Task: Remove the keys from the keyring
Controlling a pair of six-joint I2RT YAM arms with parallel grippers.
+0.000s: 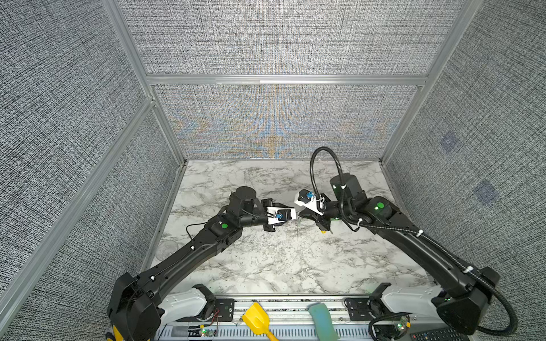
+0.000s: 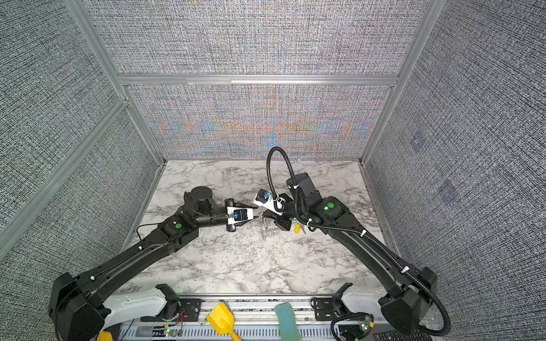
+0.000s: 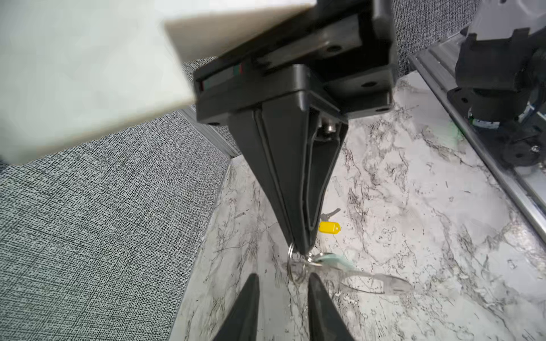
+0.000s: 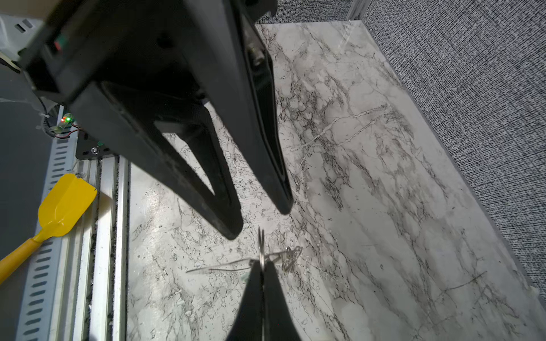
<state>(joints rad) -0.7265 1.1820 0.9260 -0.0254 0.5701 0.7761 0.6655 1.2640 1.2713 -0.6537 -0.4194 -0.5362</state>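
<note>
My right gripper (image 3: 304, 248) is pinching the small metal ring (image 3: 295, 267) above the marble table (image 3: 413, 206). The grey keyring (image 3: 375, 283) and teal tag (image 3: 331, 261) hang at it, blurred. My left gripper (image 3: 283, 277) is spread either side of the ring. The yellow-tagged key (image 3: 328, 227) lies loose nearby.

Near the middle of the table (image 1: 266, 265), the left gripper (image 3: 284, 276) and the right gripper (image 4: 261, 267) meet tip to tip, the keyring (image 3: 397, 285) at their tips. A key (image 1: 323, 232) lies on the table at their 4 o'clock. Beyond the table's 6 o'clock edge, on a rail (image 1: 289, 313), a scoop (image 1: 257, 319) lies at 9 o'clock of a block (image 1: 322, 320).
</note>
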